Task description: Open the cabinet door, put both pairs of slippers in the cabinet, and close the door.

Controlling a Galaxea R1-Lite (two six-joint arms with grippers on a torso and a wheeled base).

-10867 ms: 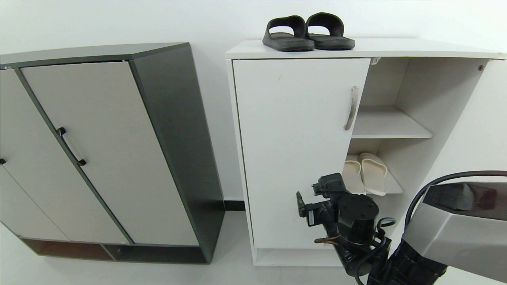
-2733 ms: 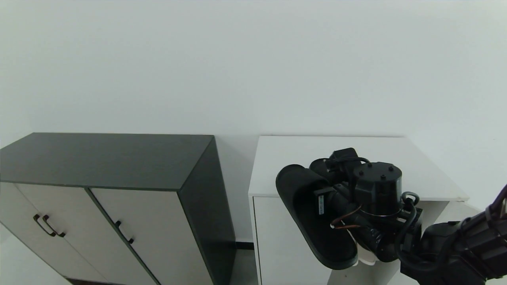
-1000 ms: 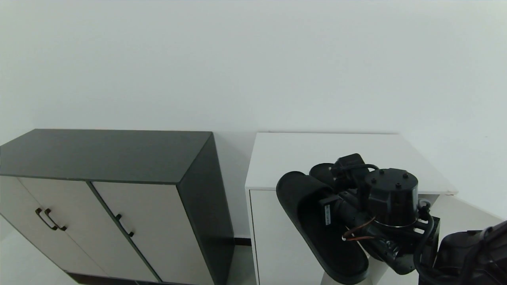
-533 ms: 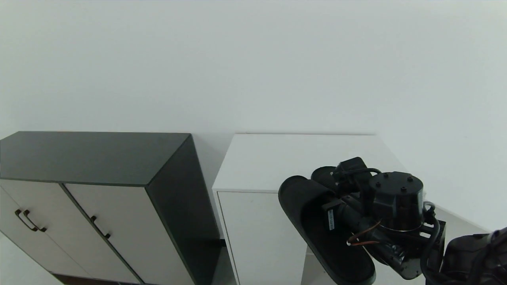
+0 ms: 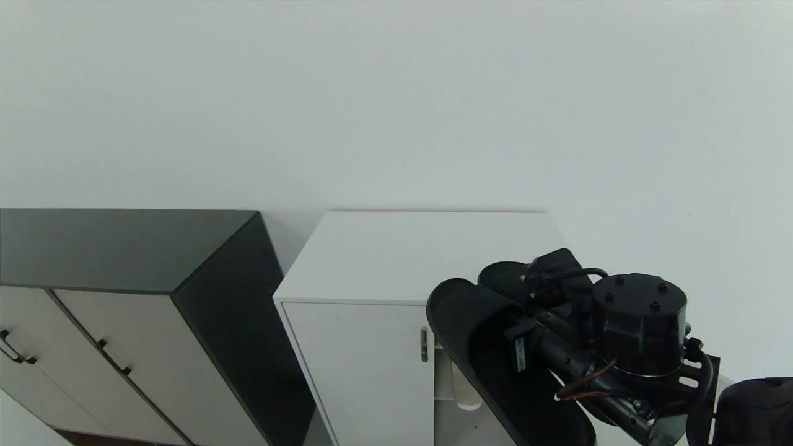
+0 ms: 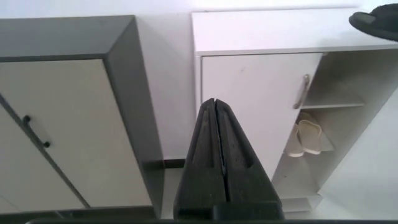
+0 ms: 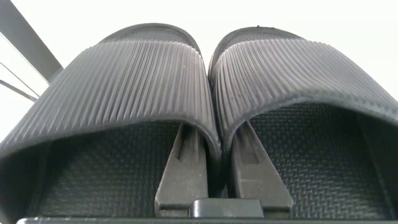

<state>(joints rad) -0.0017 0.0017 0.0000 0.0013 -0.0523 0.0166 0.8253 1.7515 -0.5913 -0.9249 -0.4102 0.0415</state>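
We lose the right gripper's fingertips under the straps of the black slippers, whose near ends run off the head view's lower edge. Slippers and arm hide most of the white cabinet's open right side. The dark cabinet is cut off at the left.

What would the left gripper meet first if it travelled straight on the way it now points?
Probably the closed door of the white cabinet, near its hinge side: the left gripper, shut, aims there. Nothing shows in between, though depth is hard to judge.
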